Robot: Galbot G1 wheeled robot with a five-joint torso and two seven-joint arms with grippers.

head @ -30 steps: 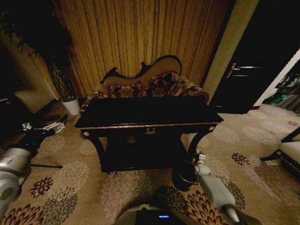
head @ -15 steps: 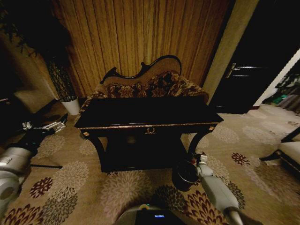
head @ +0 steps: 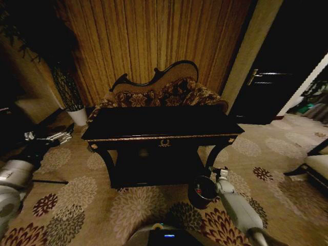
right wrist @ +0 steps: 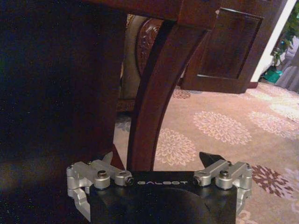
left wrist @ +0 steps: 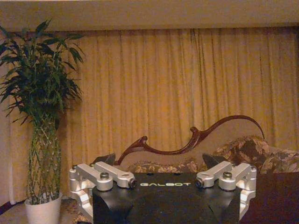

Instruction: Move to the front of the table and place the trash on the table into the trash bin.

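The table (head: 161, 125) is standing with its long side running across in front of the robot. The right gripper (head: 220, 173) is hanging low, fingers spread and empty, beside the upright trash bin (head: 201, 191). The left gripper (head: 60, 137) is waiting open, well off the table's left end

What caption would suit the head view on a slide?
Robot facing a black table, right gripper low beside the trash bin, left gripper held out left.
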